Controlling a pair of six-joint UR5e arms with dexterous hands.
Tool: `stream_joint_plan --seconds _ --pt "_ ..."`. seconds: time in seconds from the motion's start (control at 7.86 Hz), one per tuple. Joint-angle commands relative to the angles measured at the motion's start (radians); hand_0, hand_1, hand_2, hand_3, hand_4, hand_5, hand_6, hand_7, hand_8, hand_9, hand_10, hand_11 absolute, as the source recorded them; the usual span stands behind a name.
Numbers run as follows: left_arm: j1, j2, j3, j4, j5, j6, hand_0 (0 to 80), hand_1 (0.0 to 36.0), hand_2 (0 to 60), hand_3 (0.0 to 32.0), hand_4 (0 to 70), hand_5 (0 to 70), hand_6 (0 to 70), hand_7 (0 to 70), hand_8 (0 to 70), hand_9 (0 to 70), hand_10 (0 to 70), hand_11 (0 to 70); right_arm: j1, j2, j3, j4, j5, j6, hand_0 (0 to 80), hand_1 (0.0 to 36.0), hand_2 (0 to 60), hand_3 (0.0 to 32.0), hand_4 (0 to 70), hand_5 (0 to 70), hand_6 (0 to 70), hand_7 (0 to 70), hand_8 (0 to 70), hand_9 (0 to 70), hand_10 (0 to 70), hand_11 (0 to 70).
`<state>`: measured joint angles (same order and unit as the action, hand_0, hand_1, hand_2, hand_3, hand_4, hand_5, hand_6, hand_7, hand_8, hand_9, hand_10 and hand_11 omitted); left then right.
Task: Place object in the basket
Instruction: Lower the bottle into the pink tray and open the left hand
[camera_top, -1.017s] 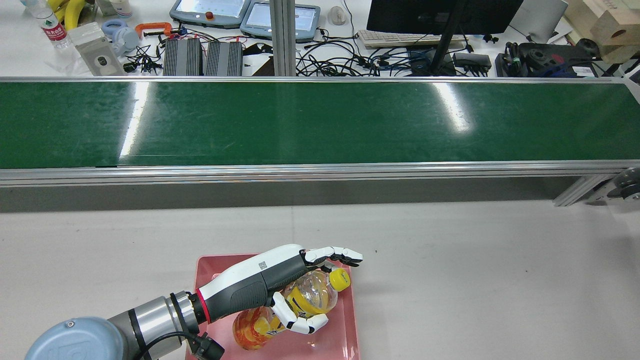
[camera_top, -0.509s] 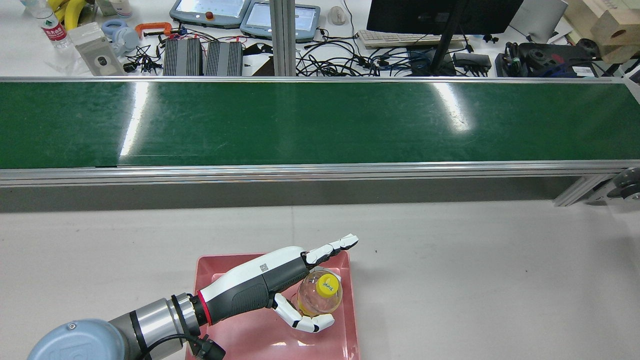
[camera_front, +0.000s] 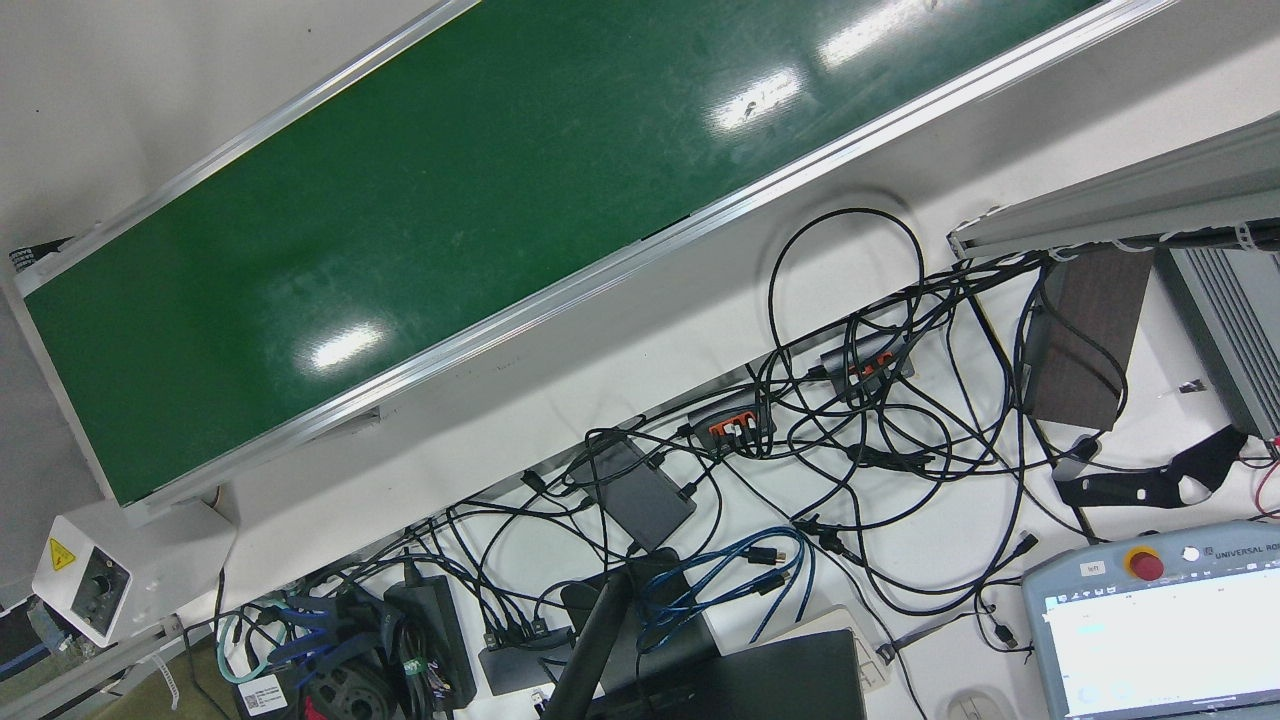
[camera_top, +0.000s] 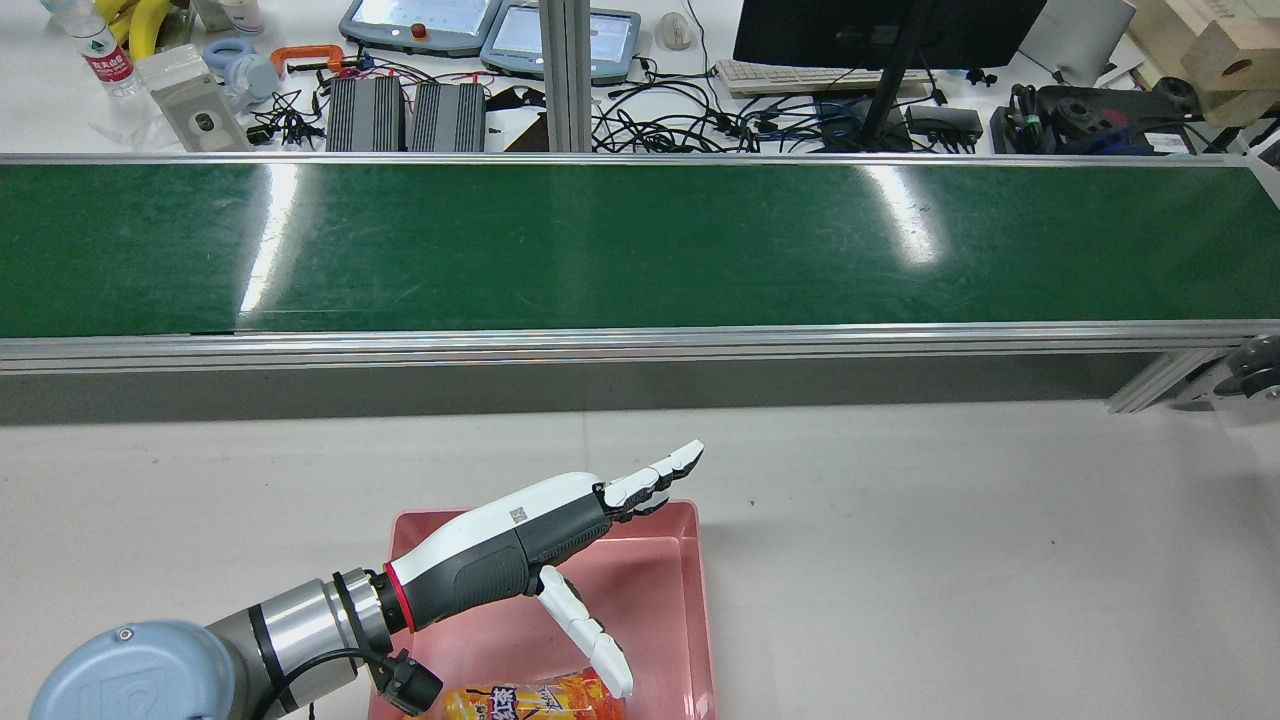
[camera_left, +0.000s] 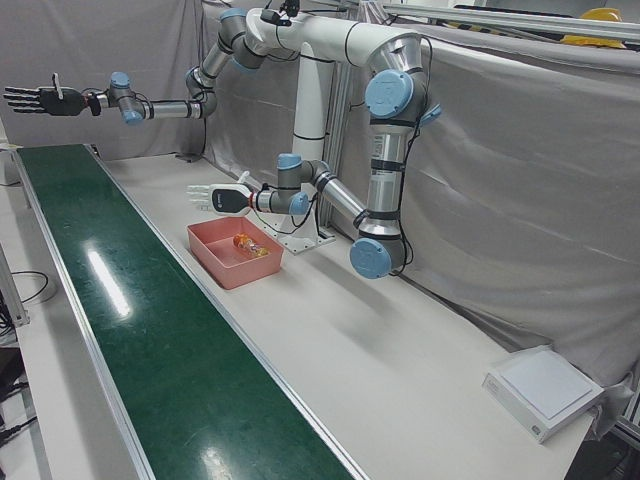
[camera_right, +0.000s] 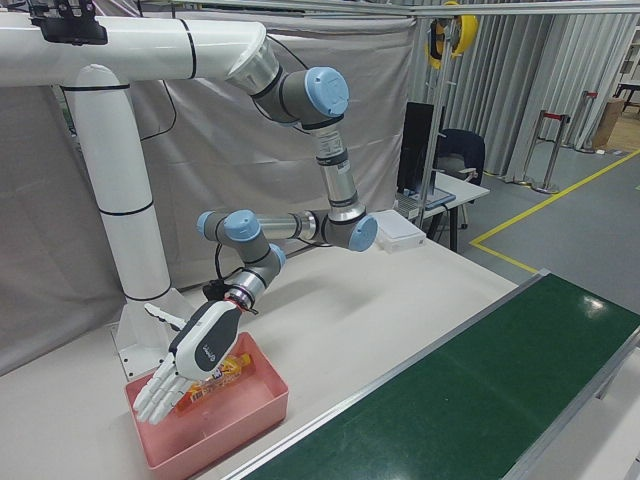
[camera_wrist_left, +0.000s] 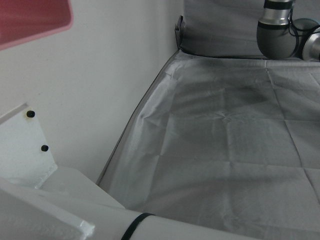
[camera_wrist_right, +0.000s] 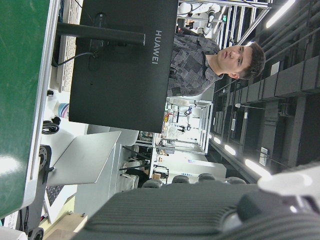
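Nearest, at the bottom edge of the rear view: the bottle (camera_top: 530, 700), orange-labelled, lying on its side on the floor of the pink basket (camera_top: 697, 600). It is partly cut off by the frame.

Just above it, the left hand (camera_top: 540, 540) hovers over the basket and holds nothing. Its fingers (camera_top: 650, 478) are stretched out nearly flat and spread wide, thumb hanging down toward the bottle. I cannot tell whether it touches.

Handling, my read: thin plastic, smooth and round, so likely light, slightly squashy and prone to roll or slip. How full it is I cannot tell. If a regrasp were needed, wrap around the labelled mid-body, thumb opposite the fingers, not at the ends.

Beyond the basket is bare grey bench (camera_top: 950, 560), then the green conveyor belt (camera_top: 640, 245).

Farthest, in the left-front view, the right hand (camera_left: 35, 100) is raised high past the belt's end, fingers splayed, empty.
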<state>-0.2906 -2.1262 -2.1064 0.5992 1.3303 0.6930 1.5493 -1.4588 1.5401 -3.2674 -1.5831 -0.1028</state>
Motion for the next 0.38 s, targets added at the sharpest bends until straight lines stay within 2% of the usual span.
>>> stream_joint_plan --seconds 0.0,0.25 --pt "-0.073 0.005 -0.026 -0.001 0.006 -0.009 43.5 7.7 0.0 0.0 0.0 0.9 0.0 0.0 0.0 0.0 4.8 8.3 0.0 0.0 0.0 0.0 0.0 0.0 0.0 0.0 0.0 0.0 0.0 0.0 0.0 0.0 0.0 0.0 0.0 0.0" --pt "-0.123 0.006 -0.026 -0.002 0.01 -0.05 41.7 7.0 0.0 0.0 0.0 2.5 0.0 0.0 0.0 1.6 6.0 9.9 0.0 0.0 0.0 0.0 0.0 0.002 0.0 0.0 0.0 0.0 0.0 0.0 0.0 0.0 0.0 0.0 0.0 0.0"
